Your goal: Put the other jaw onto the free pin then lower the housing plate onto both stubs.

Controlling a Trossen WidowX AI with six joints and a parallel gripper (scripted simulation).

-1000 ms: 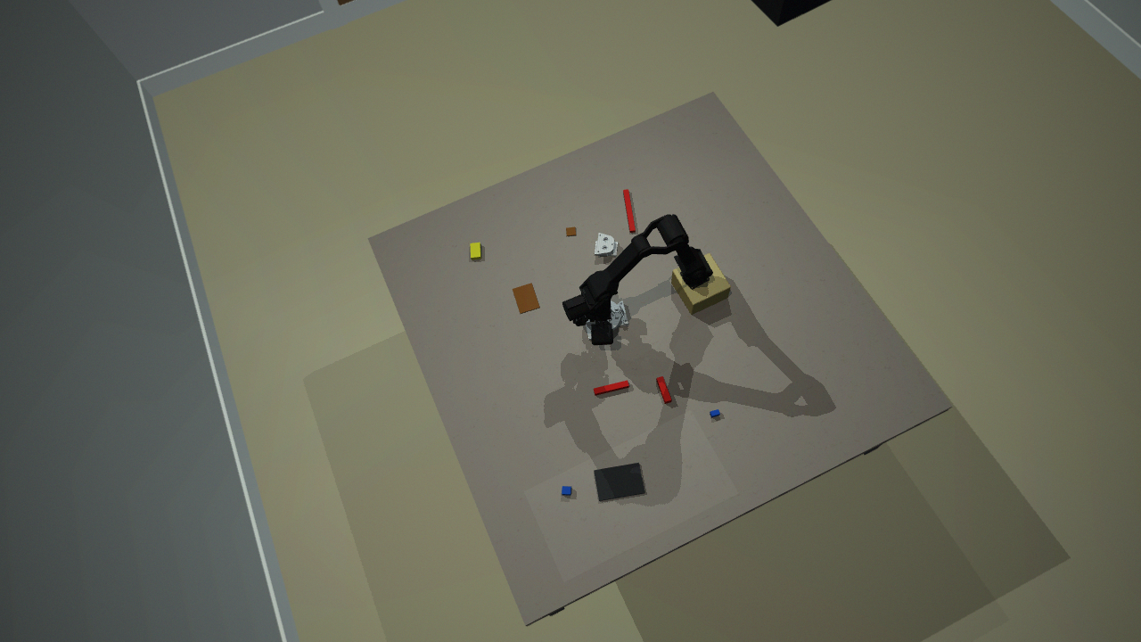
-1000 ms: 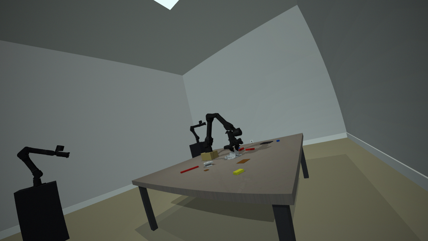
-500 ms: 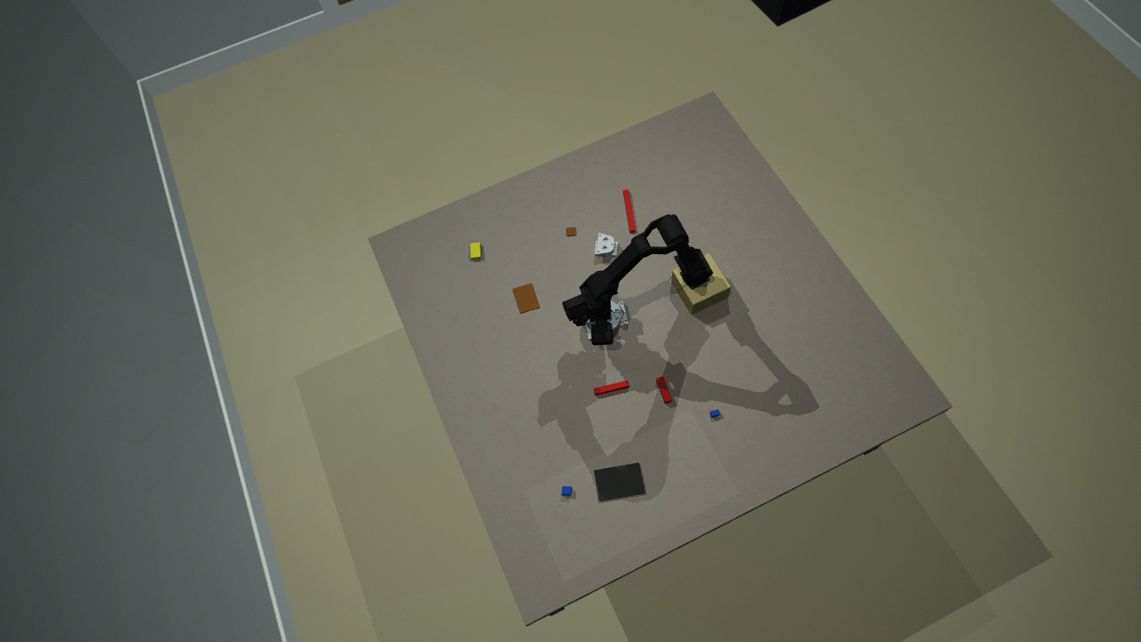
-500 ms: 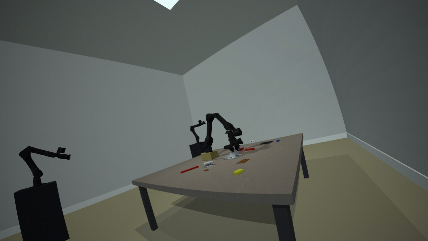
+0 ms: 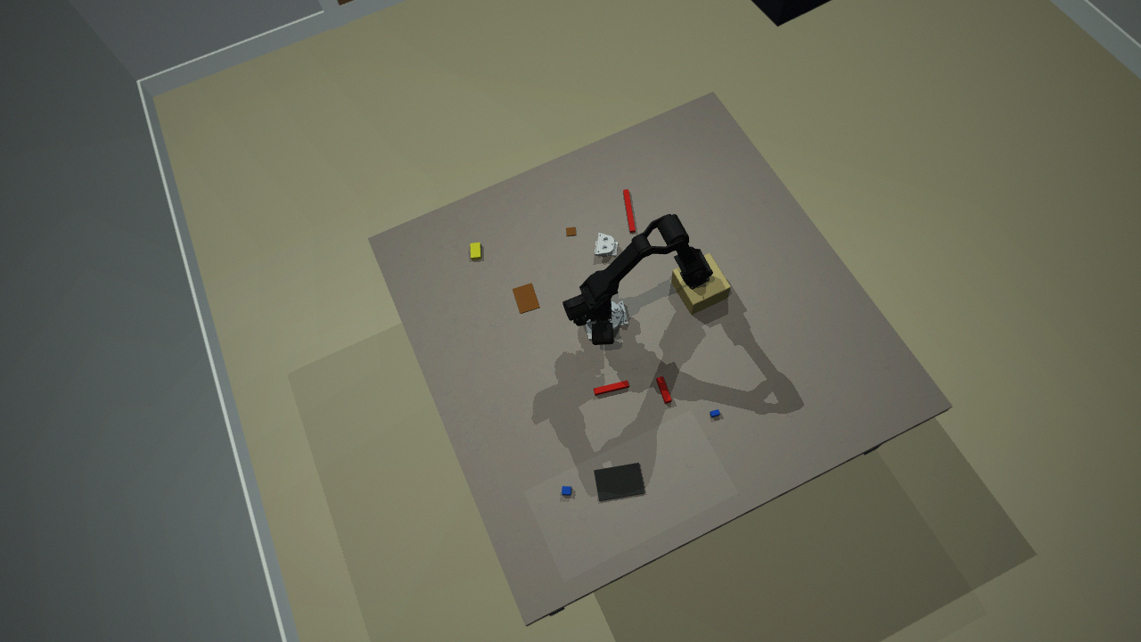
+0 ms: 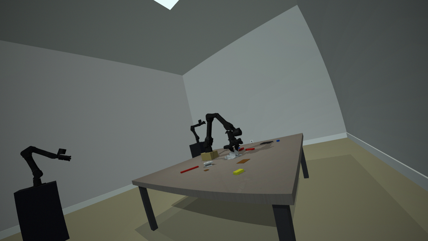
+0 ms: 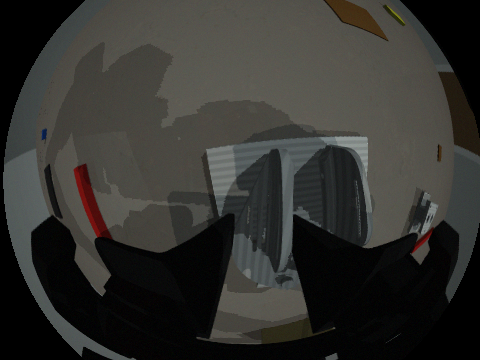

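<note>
My gripper [image 6: 234,150] [image 7: 262,220] points down over the pale ribbed base [image 7: 220,162] and is shut on the free jaw. That grey, fin-like jaw [image 7: 285,200] stands upright between the fingertips, low over the base. The other jaw [image 7: 345,195] stands to its right in the wrist view, partly behind the right finger. The pins and gear teeth are hidden, so I cannot tell whether the teeth mesh. The housing plate [image 5: 605,243] [image 6: 208,162] [image 7: 424,212], light grey with two holes, is apart from the base, beyond the gripper's right side in the wrist view.
The arm stands on a tan block [image 5: 703,297] [image 6: 208,156]. Red bars [image 5: 611,388] [image 5: 663,390] [image 5: 629,210], a brown tile [image 5: 525,298], a yellow block [image 5: 475,251], a black slab [image 5: 619,481] and blue blocks [image 5: 566,490] [image 5: 715,413] lie around on the table.
</note>
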